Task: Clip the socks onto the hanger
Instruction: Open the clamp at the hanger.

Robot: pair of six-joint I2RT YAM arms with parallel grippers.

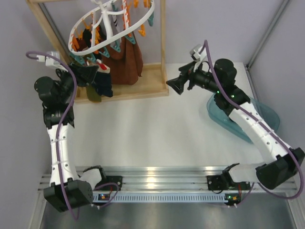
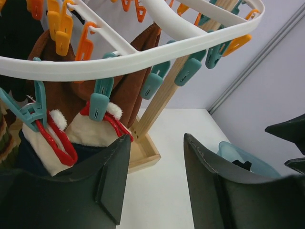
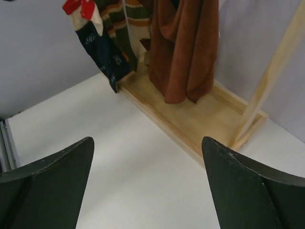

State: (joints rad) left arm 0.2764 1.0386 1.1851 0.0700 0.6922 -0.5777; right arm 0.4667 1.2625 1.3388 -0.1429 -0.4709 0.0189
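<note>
the left gripper (image 1: 89, 74) (image 2: 155, 162) is raised at the far left of the white table (image 1: 143, 129), just under the rim of the round white plastic drying hanger (image 1: 102, 21) (image 2: 143, 55). its jaws stand apart with nothing between them.

the hanger is tilted and hangs inside the pale wooden frame (image 1: 143, 81) (image 3: 190, 114), with orange and teal clothespin clips (image 2: 100, 100) around its ring. at its left side a dark navy sock with a cream cuff and red trim (image 1: 102, 86) (image 2: 90, 131) (image 3: 102, 52) hangs from a teal clip, just beyond the left gripper's finger; whether they touch cannot be told. beside it hangs a green, cream and orange striped sock (image 3: 121, 28).

further right, a larger rust-brown cloth (image 1: 126, 59) (image 3: 183, 52) hangs down to the frame's wooden base.

the right gripper (image 1: 174, 86) (image 3: 147, 143) hovers near the frame's right corner, pointing toward it, its jaws wide apart and empty.

behind the right arm a translucent teal plastic tub (image 1: 267, 117) (image 2: 233, 152) sits on the table's right side, with a small black piece of fabric (image 2: 244, 165) lying in it.
</note>
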